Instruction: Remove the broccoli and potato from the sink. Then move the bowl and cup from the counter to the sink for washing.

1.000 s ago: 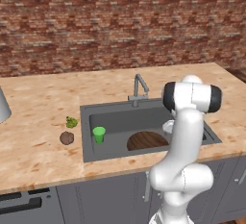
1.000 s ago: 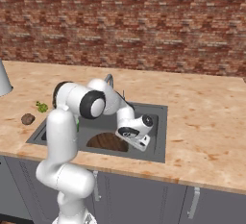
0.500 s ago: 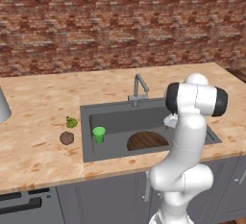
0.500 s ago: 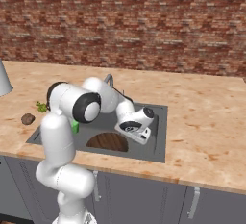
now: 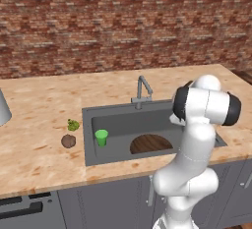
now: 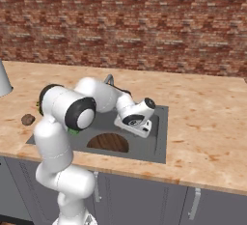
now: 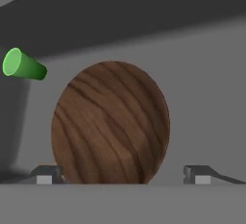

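Pincer [image 7: 120, 174] spread and empty above the sink [image 5: 123, 120], its tips flanking the bowl [image 7: 110, 122] on the basin floor; cup [image 7: 24, 66] at ten o'clock by the wall; broccoli [image 5: 73, 124] and potato [image 5: 68, 141] on the surface [image 5: 39, 149] beyond the rim.

End effector [image 7: 120, 175] higher above the bowl [image 7: 110, 122] in the sink [image 5: 157, 120], fingers apart.

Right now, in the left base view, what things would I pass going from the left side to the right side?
Potato → broccoli → green cup → faucet → wooden bowl → the robot's white arm.
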Tool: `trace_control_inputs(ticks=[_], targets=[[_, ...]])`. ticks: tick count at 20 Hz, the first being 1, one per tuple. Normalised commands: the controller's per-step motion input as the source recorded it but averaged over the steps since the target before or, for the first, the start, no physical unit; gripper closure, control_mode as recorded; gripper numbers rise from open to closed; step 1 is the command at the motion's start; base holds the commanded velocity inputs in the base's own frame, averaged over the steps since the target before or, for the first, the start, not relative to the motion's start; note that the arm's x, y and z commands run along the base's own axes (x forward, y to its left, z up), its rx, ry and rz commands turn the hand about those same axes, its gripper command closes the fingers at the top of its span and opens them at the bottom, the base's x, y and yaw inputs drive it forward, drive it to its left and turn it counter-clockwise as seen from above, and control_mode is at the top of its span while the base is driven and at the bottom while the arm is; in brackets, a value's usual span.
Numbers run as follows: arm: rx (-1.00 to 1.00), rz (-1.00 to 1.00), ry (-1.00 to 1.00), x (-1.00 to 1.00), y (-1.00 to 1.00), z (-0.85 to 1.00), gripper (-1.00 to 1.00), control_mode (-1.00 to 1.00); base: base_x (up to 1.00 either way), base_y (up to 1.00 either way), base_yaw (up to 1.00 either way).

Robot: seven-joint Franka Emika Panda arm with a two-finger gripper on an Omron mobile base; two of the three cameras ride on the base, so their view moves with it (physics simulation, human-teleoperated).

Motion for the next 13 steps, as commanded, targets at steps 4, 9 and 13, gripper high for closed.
trace_control_inputs(ticks=[4,9,13], targets=[[-0.05,0.1,0.0,-0.09,0.0,0.43,-1.0,-1.0,0.0,0.0,0.0],[-0.1,0.06,0.0,-0.13,0.0,0.44,-1.0,-1.0,0.0,0.0,0.0],[-0.14,0.04,-0.05,-0.22,0.0,0.41,-1.0,-1.0,0.0,0.0,0.0]])
